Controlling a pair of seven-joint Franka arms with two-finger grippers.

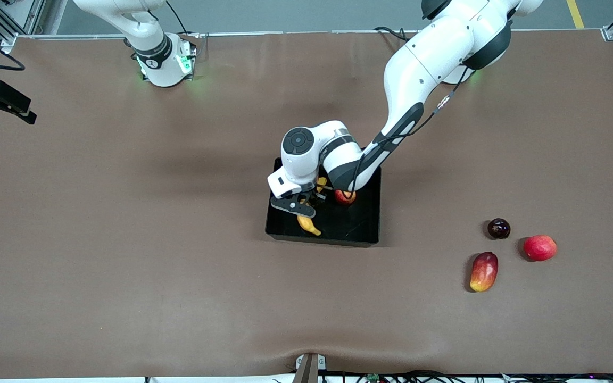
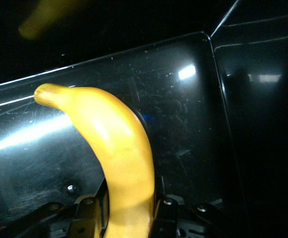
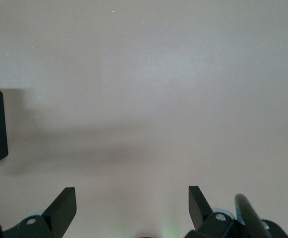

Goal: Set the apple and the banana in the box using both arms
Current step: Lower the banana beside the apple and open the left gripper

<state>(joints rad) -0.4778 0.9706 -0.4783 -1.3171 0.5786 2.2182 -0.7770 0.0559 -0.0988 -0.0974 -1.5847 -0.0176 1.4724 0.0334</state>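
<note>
The black box (image 1: 350,222) sits mid-table. The red apple (image 1: 345,197) lies in it, partly hidden under the left arm. My left gripper (image 1: 306,205) is low over the box, opening around the yellow banana (image 1: 309,224). In the left wrist view the banana (image 2: 119,144) curves out from between the fingers of the left gripper (image 2: 129,210) over the box's glossy floor (image 2: 193,124). I cannot tell whether its tip touches the floor. My right gripper (image 3: 132,196) waits open with nothing between its fingers, over bare table toward the right arm's end.
Three other fruits lie toward the left arm's end of the table, nearer the front camera than the box: a dark round fruit (image 1: 498,228), a plain red round fruit (image 1: 539,248) and an oblong red-and-yellow fruit (image 1: 483,272).
</note>
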